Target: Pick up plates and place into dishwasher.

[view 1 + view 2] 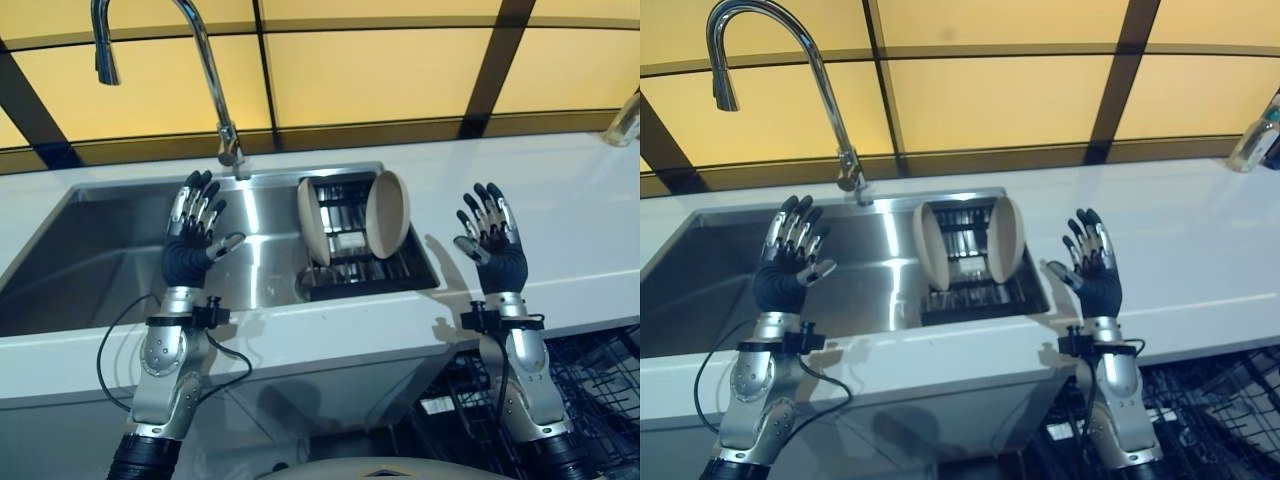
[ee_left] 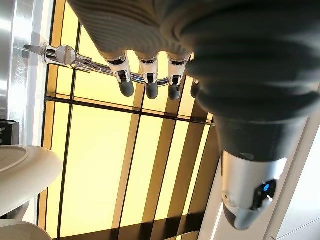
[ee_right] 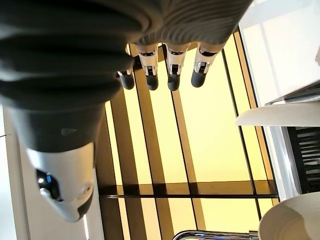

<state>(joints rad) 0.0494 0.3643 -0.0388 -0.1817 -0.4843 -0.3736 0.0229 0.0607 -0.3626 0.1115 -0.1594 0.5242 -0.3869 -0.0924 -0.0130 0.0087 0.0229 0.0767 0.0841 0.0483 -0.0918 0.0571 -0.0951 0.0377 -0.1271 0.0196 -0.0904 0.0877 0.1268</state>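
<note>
Two round beige plates, left [image 1: 313, 220] and right [image 1: 387, 213], stand on edge in the dark slotted rack [image 1: 352, 268] at the right end of the steel sink [image 1: 100, 250]. The left hand [image 1: 192, 225] and right hand [image 1: 490, 235] are raised either side, fingers straight, holding nothing. The plates lean loosely; a careless one-sided grasp could tip one against the other.

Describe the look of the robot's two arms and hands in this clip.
Both arms are silver-grey metal with round joint housings and a black clamp at each wrist. The left hand and right hand match: dark ribbed covers over palm and wrist, silver fingers with dark tips. In the wrist views, each thumb has a silver shell with a small blue light.
</note>
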